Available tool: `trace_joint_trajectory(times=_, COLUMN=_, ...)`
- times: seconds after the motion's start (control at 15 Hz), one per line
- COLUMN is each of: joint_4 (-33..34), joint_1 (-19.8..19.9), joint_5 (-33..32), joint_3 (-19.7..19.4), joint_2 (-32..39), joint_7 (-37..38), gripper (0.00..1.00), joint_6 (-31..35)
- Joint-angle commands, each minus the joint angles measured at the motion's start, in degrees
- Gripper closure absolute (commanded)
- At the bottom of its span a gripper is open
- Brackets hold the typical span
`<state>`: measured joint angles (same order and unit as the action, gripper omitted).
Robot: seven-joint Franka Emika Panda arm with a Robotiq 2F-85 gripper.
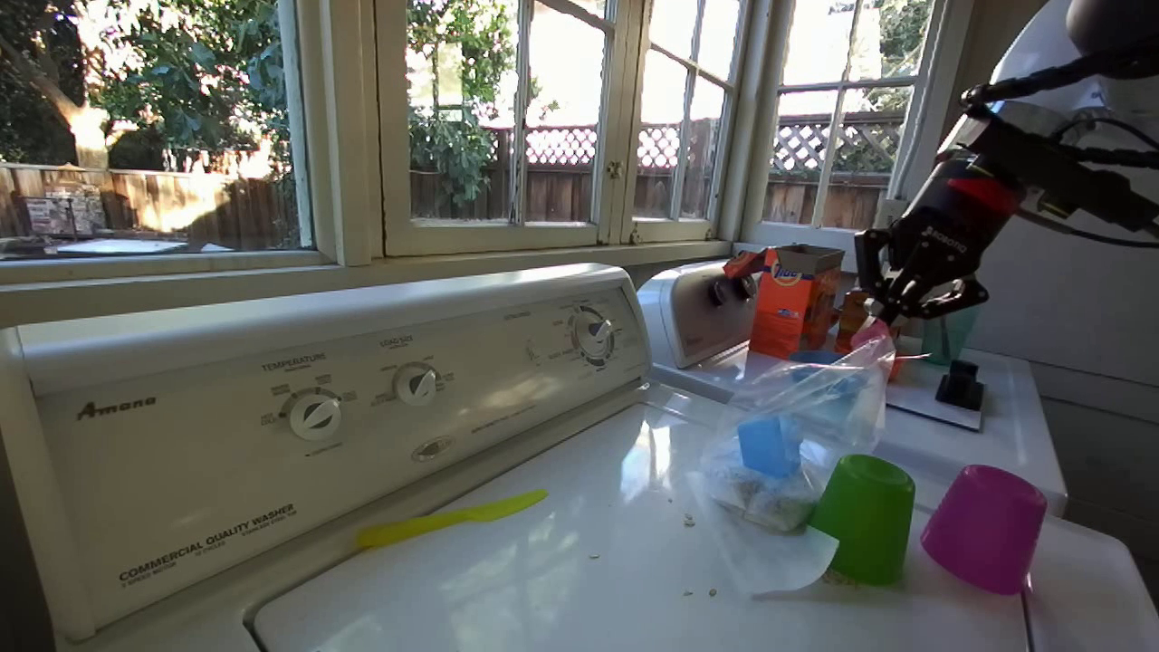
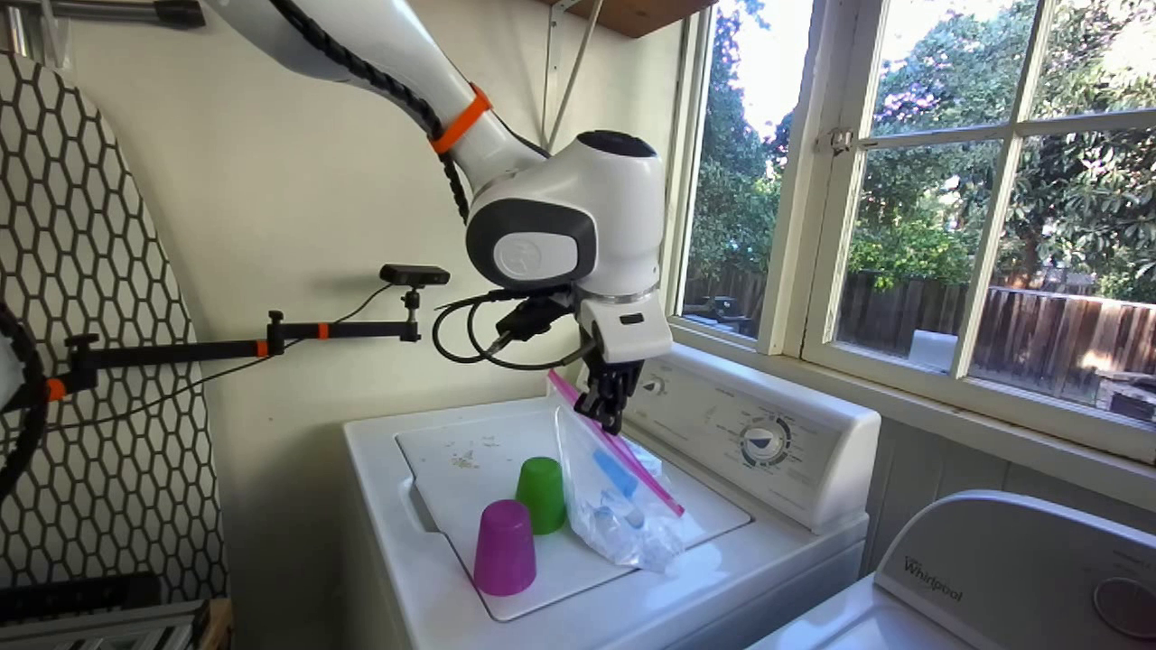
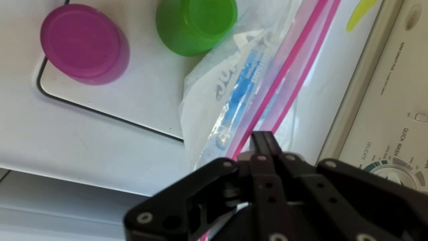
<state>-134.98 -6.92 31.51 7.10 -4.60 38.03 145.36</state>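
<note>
My gripper (image 1: 876,317) is shut on the top edge of a clear plastic bag (image 1: 856,403). In an exterior view the gripper (image 2: 610,422) is at the bag's pink zip strip (image 2: 646,474). In the wrist view the fingertips (image 3: 262,134) are together at the pink strips (image 3: 284,72). The bag hangs from them, its bottom at the washer lid with pale contents. A blue patch (image 1: 768,445) shows on or in the bag; I cannot tell which. An upside-down green cup (image 3: 197,26) stands close beside the bag. An upside-down magenta cup (image 3: 87,43) stands farther off.
A yellow-green plastic knife (image 1: 453,519) lies near the washer's control panel (image 1: 208,444). Crumbs (image 2: 465,460) are scattered on the lid. An orange Tide box (image 1: 792,303) stands on the adjoining machine. A camera boom (image 2: 217,350) reaches along the wall. Windows rise behind the panel.
</note>
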Motion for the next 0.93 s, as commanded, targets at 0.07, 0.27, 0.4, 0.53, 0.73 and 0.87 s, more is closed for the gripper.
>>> trace_joint_trajectory(times=0.07, joint_4=-0.21, joint_1=0.65, joint_5=-4.2, joint_3=-0.19, joint_2=-0.98, joint_7=0.71, gripper=1.0, joint_6=-4.91)
trace_joint_trajectory(times=0.27, joint_4=-0.36, joint_1=0.75, joint_5=-5.88, joint_3=-0.17, joint_2=-1.47, joint_7=0.54, gripper=1.0, joint_6=-6.69)
trace_joint_trajectory(times=0.4, joint_4=-0.3, joint_1=0.68, joint_5=-6.29, joint_3=-0.13, joint_2=-1.6, joint_7=0.33, gripper=1.0, joint_6=-7.49)
trace_joint_trajectory(times=0.53, joint_4=-0.05, joint_1=0.45, joint_5=-5.64, joint_3=-0.01, joint_2=-1.19, joint_7=0.01, gripper=1.0, joint_6=-7.6)
trace_joint_trajectory(times=0.73, joint_4=0.15, joint_1=0.13, joint_5=-5.15, joint_3=0.38, joint_2=-0.42, joint_7=0.18, gripper=1.0, joint_6=-6.63)
trace_joint_trajectory(times=0.87, joint_4=0.29, joint_1=-0.03, joint_5=-4.43, joint_3=0.54, joint_2=-0.04, joint_7=0.01, gripper=1.0, joint_6=-5.88)
